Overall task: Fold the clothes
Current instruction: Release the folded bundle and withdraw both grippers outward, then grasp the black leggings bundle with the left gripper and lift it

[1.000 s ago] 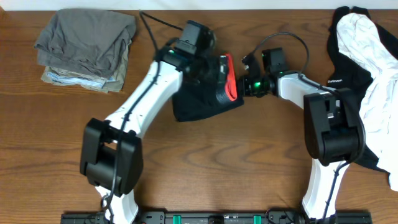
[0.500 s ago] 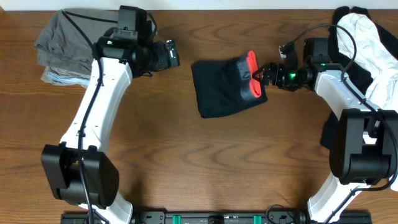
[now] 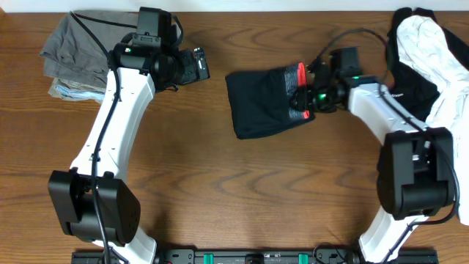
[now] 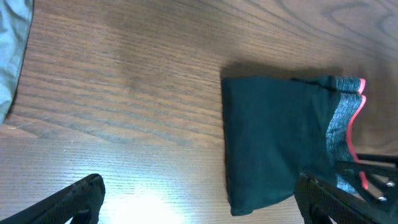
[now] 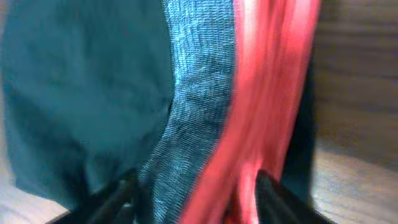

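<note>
A folded black garment (image 3: 260, 103) with a grey and red waistband (image 3: 301, 79) lies on the wooden table at centre back. My right gripper (image 3: 304, 94) is at the waistband end, its open fingers straddling the red and grey band (image 5: 249, 106). My left gripper (image 3: 199, 64) is open and empty, hovering left of the garment. In the left wrist view the garment (image 4: 273, 137) lies ahead to the right between the wide-spread fingers (image 4: 202, 205).
A stack of folded grey and light clothes (image 3: 102, 51) sits at the back left; its edge shows in the left wrist view (image 4: 12, 50). A pile of unfolded white and black clothes (image 3: 432, 66) lies at the right edge.
My left arm swung away left from the garment and then held still. My right gripper drew back right, then moved left onto the waistband.
</note>
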